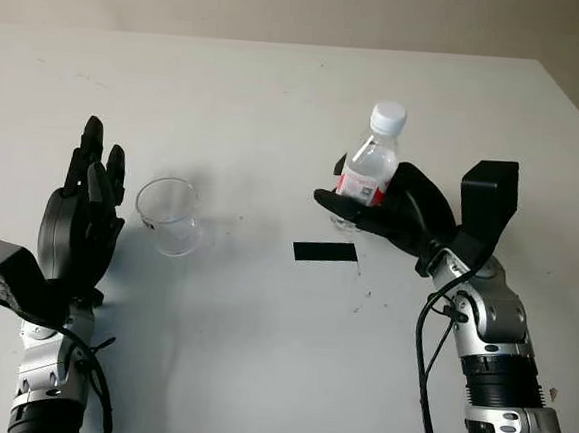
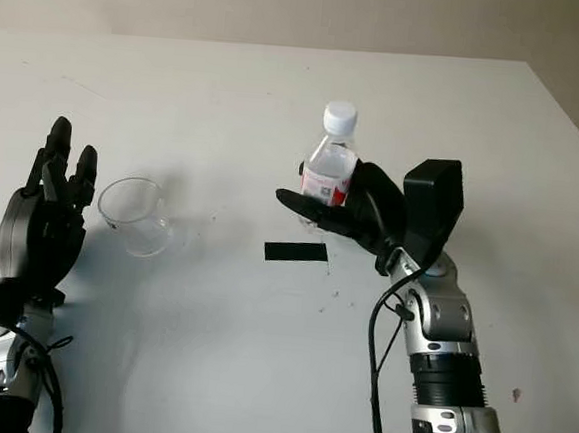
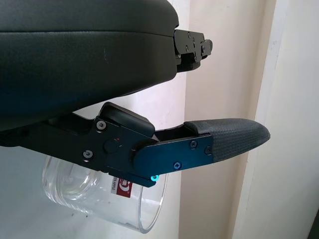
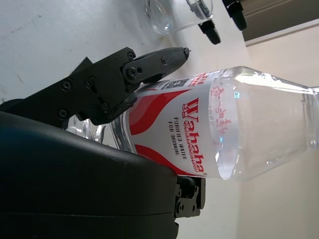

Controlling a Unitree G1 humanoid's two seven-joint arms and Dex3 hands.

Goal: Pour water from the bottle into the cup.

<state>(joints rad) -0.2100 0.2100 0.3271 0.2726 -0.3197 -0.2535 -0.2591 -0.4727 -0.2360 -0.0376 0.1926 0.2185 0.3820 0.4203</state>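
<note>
Two hands at work: our right hand [image 1: 395,213] grips the capped, upright water bottle [image 1: 371,168] above the white table [image 1: 279,95], our open left hand [image 1: 80,222] beside the clear cup [image 1: 167,214]; uncapping, we judge, precedes pouring.

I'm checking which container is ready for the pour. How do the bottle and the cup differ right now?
The bottle is gripped by the right hand, while the cup stands free on the table beside the open left hand. The bottle is tall, capped in white and has a red label; the cup is short, open-topped and looks empty. Both are clear and upright.
</note>
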